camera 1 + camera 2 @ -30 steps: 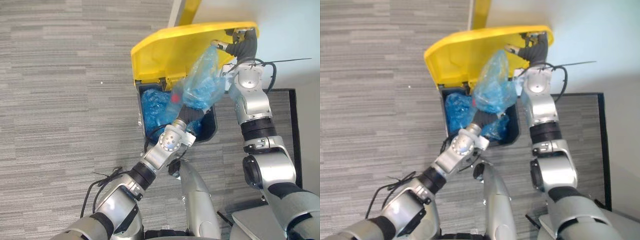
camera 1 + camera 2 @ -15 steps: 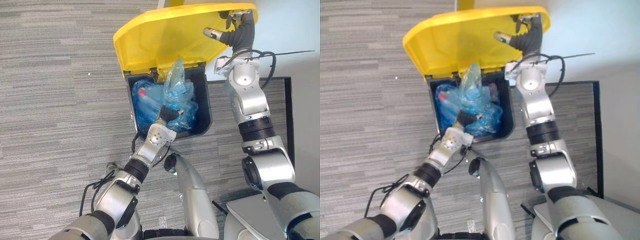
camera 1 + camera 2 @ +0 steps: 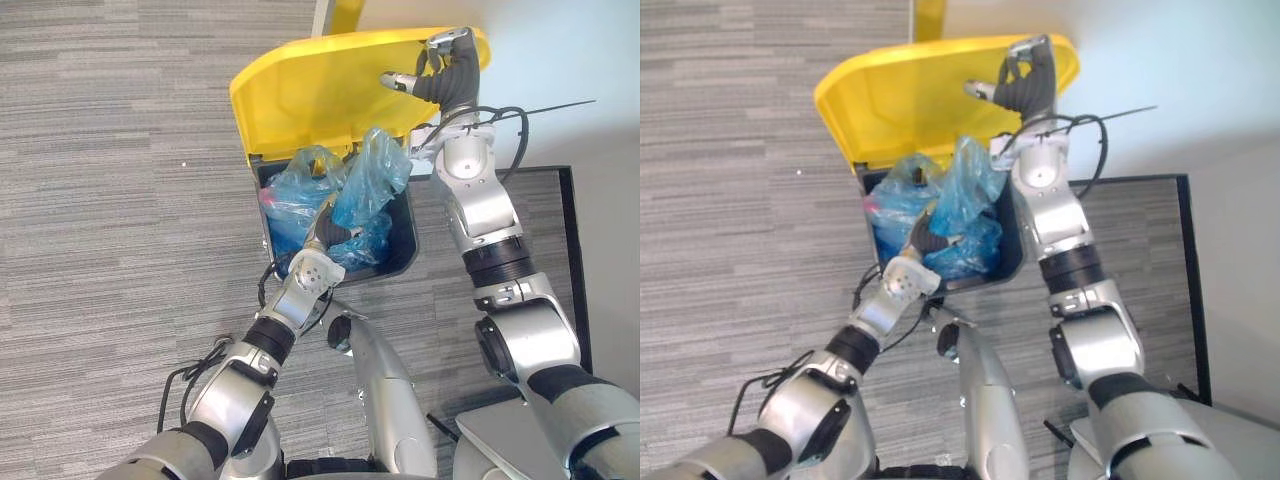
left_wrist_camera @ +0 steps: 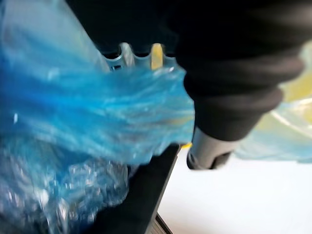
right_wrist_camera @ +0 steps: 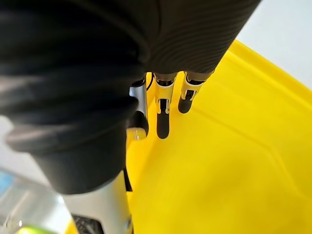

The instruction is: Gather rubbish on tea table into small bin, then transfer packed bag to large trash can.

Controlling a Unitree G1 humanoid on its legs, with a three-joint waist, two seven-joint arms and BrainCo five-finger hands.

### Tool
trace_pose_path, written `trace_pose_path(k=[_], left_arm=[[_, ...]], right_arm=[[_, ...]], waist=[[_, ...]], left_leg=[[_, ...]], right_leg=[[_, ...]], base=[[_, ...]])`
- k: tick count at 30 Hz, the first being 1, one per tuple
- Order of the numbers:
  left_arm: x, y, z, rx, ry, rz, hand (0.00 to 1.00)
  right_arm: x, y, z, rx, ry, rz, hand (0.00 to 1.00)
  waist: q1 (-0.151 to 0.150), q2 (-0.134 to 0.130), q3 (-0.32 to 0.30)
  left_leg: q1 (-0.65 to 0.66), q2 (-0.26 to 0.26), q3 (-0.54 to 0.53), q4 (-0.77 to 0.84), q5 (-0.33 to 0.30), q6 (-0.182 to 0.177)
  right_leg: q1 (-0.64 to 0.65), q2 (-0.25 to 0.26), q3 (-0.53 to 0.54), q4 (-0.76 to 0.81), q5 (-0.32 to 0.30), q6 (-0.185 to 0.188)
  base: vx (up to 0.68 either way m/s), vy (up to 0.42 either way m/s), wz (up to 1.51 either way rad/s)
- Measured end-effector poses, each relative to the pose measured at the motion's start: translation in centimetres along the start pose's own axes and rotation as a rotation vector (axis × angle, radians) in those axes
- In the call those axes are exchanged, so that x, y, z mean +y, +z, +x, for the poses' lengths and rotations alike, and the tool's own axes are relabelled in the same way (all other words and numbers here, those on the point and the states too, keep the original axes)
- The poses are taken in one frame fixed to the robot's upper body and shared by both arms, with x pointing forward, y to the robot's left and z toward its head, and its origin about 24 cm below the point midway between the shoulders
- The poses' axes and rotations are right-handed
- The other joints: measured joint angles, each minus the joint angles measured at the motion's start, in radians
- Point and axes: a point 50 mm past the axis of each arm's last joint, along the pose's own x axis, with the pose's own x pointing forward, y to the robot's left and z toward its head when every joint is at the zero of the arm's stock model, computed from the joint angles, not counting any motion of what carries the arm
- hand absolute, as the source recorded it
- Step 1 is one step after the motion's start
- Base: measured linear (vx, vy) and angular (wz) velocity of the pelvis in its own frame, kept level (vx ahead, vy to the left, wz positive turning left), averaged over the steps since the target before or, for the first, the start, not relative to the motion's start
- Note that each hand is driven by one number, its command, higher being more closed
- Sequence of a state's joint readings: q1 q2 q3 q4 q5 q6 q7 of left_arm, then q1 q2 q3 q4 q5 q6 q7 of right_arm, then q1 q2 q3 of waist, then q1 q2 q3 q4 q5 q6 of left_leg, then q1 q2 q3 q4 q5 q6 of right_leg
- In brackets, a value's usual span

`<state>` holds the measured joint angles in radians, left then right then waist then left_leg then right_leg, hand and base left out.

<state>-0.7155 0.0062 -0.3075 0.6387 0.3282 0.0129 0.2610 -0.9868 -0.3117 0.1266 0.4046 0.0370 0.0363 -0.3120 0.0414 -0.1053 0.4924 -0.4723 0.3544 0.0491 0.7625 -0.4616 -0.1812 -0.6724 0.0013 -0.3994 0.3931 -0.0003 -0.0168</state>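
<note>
The large trash can (image 3: 405, 255) has a dark body and a yellow lid (image 3: 310, 95) that stands raised. My right hand (image 3: 450, 75) is open at the lid's far right corner, its bent fingers (image 5: 163, 124) at the yellow underside (image 5: 219, 170). The packed blue bag (image 3: 370, 180) sits inside the can with its crumpled top sticking up above the rim. Beside it lies more blue plastic (image 3: 295, 195) with something red in it. My left hand (image 3: 335, 235) reaches over the near rim into the can, right against the bag (image 4: 73, 122).
Grey striped carpet spreads to the left of and in front of the can. A dark-framed floor panel (image 3: 570, 250) lies to the right, beside a pale wall. A yellow post (image 3: 345, 15) stands behind the lid.
The blue bag has gone from above the can's back rim down into the can. My left hand came down with it. The right hand has stayed on the raised lid.
</note>
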Motion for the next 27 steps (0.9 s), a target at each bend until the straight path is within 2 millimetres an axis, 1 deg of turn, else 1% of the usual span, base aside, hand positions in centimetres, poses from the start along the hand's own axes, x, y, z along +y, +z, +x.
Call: trace_pose_path(k=[2,4,6,8,10,11,12,14,15,16,17,18,20,21,22,23,24,25,26,27], left_arm=[[0.4,0.5,0.0,-0.039,0.002,0.051,0.0],[0.4,1.2,-0.1,-0.085,-0.005,0.096,0.0],[0.5,1.7,-0.2,-0.118,-0.01,0.119,0.0],[0.8,1.6,-0.5,-0.134,-0.003,0.126,0.0],[0.9,0.6,-1.3,-0.118,-0.003,0.131,0.0],[1.2,-0.3,-1.9,-0.1,-0.002,0.136,0.0],[1.4,-0.7,-2.2,-0.09,-0.003,0.139,0.0],[2.4,-2.6,-3.5,-0.046,0.013,0.127,0.0],[2.7,-3.0,-3.9,-0.037,0.023,0.121,0.0],[3.1,-3.9,-4.7,-0.013,0.035,0.095,0.0],[3.4,-5.2,-5.7,0.03,0.054,0.058,0.0],[3.6,-5.8,-6.1,0.049,0.065,0.04,0.0],[4.1,-8.6,-8.3,0.162,0.094,-0.023,0.0],[4.2,-10.6,-10.2,0.247,0.093,-0.058,0.0],[4.2,-11.4,-11.0,0.284,0.095,-0.076,0.0],[4.2,-13.5,-13.0,0.38,0.097,-0.096,0.0],[4.1,-14.0,-13.6,0.409,0.094,-0.097,0.0],[4.0,-15.8,-15.1,0.496,0.099,-0.1,0.0],[3.7,-16.6,-16.0,0.543,0.095,-0.104,0.0],[3.5,-18.2,-17.5,0.631,0.092,-0.108,0.0]], right_arm=[[0.1,-1.0,-0.6,0.028,0.016,-0.01,0.0],[0.4,-2.7,-1.8,0.071,0.035,-0.037,0.0],[0.8,-3.8,-2.6,0.107,0.053,-0.035,0.0],[1.1,-4.9,-3.6,0.139,0.067,-0.058,0.0],[0.9,-6.8,-5.0,0.202,0.076,-0.074,0.0],[0.9,-7.9,-6.1,0.239,0.09,-0.096,0.0],[0.9,-8.4,-6.5,0.255,0.095,-0.103,0.0],[0.9,-10.7,-8.3,0.354,0.109,-0.115,0.0],[0.9,-11.3,-8.7,0.378,0.113,-0.119,0.0],[0.8,-12.4,-9.6,0.427,0.124,-0.134,0.0],[0.4,-13.8,-10.9,0.49,0.125,-0.157,0.0],[0.0,-14.3,-11.5,0.513,0.119,-0.166,0.0],[-0.2,-15.8,-13.3,0.594,0.125,-0.174,0.0],[-0.4,-16.6,-14.5,0.634,0.134,-0.173,0.0],[-0.5,-16.9,-15.0,0.651,0.13,-0.167,0.0],[-0.5,-17.5,-16.2,0.691,0.117,-0.149,0.0],[-0.4,-17.6,-16.5,0.7,0.123,-0.155,0.0],[-0.3,-18.0,-17.3,0.722,0.14,-0.174,0.0],[-0.2,-18.3,-17.8,0.737,0.148,-0.175,0.0],[0.1,-18.7,-18.9,0.769,0.156,-0.164,0.0]], waist=[[0.008,0.0,0.0],[0.019,0.0,0.0],[0.022,0.001,-0.004],[0.027,0.001,-0.004],[0.037,0.001,-0.009],[0.041,0.002,-0.016],[0.043,0.003,-0.016],[0.049,0.003,-0.023],[0.05,0.005,-0.026],[0.054,0.008,-0.027],[0.066,0.007,-0.043],[0.072,0.01,-0.047],[0.073,0.014,-0.048],[0.072,0.016,-0.05],[0.073,0.016,-0.05],[0.073,0.016,-0.065],[0.073,0.016,-0.068],[0.074,0.017,-0.074],[0.074,0.018,-0.074],[0.071,0.016,-0.078]], left_leg=[[0.02,-0.001,0.0,-0.018,0.007,0.0],[0.052,-0.003,0.0,-0.042,0.016,-0.003],[0.063,-0.006,0.0,-0.051,0.021,-0.003],[0.076,-0.009,0.0,-0.054,0.022,-0.002],[0.097,-0.018,-0.001,-0.069,0.027,0.005],[0.113,-0.021,-0.001,-0.079,0.03,0.002],[0.121,-0.023,-0.001,-0.082,0.03,0.004],[0.147,-0.034,-0.005,-0.098,0.036,0.014],[0.152,-0.036,-0.005,-0.101,0.037,0.015],[0.168,-0.041,-0.005,-0.107,0.037,0.015],[0.176,-0.048,-0.006,-0.115,0.037,0.015],[0.18,-0.05,-0.008,-0.117,0.038,0.017],[0.216,-0.058,-0.011,-0.131,0.042,0.024],[0.239,-0.064,-0.012,-0.141,0.044,0.028],[0.248,-0.068,-0.013,-0.146,0.045,0.029],[0.25,-0.077,-0.012,-0.149,0.047,0.032],[0.251,-0.08,-0.013,-0.149,0.047,0.033],[0.262,-0.089,-0.012,-0.148,0.048,0.034],[0.271,-0.091,-0.011,-0.147,0.048,0.034],[0.289,-0.096,-0.012,-0.144,0.048,0.034]], right_leg=[[0.018,0.001,-0.002,-0.009,0.0,0.0],[0.047,0.002,-0.004,-0.019,-0.001,0.0],[0.058,0.001,-0.005,-0.024,-0.001,-0.001],[0.07,0.001,-0.005,-0.024,-0.001,-0.001],[0.088,-0.003,-0.004,-0.029,-0.001,0.0],[0.1,-0.005,-0.004,-0.031,-0.001,0.0],[0.108,-0.006,-0.004,-0.032,-0.002,0.001],[0.132,-0.016,-0.005,-0.032,-0.005,0.002],[0.136,-0.018,-0.006,-0.032,-0.005,0.003],[0.15,-0.02,-0.005,-0.034,-0.005,0.003],[0.153,-0.024,-0.002,-0.034,-0.006,0.004],[0.158,-0.026,-0.002,-0.035,-0.006,0.004],[0.192,-0.032,-0.004,-0.037,-0.009,0.009],[0.213,-0.037,-0.004,-0.039,-0.011,0.012],[0.22,-0.039,-0.003,-0.041,-0.011,0.012],[0.222,-0.046,-0.002,-0.042,-0.011,0.012],[0.222,-0.049,-0.001,-0.041,-0.011,0.012],[0.227,-0.057,0.002,-0.031,-0.012,0.013],[0.234,-0.06,0.003,-0.024,-0.015,0.018],[0.247,-0.07,0.003,-0.019,-0.021,0.034]], base=[[-0.01,-0.052,0.05],[0.0,-0.054,0.08],[-0.01,-0.042,0.05],[-0.02,-0.03,0.04],[-0.02,-0.02,0.06],[-0.01,-0.014,0.05],[-0.01,-0.011,0.07],[-0.02,-0.007,0.12],[-0.02,-0.005,0.11],[-0.03,0.001,0.05],[-0.02,0.002,0.03],[-0.03,0.004,0.08],[-0.01,0.008,0.11],[-0.02,0.018,0.08],[-0.05,0.027,0.1],[-0.04,0.021,0.05],[-0.06,0.029,0.05],[-0.03,0.022,0.0],[-0.07,0.039,0.02],[-0.08,0.046,0.06]])
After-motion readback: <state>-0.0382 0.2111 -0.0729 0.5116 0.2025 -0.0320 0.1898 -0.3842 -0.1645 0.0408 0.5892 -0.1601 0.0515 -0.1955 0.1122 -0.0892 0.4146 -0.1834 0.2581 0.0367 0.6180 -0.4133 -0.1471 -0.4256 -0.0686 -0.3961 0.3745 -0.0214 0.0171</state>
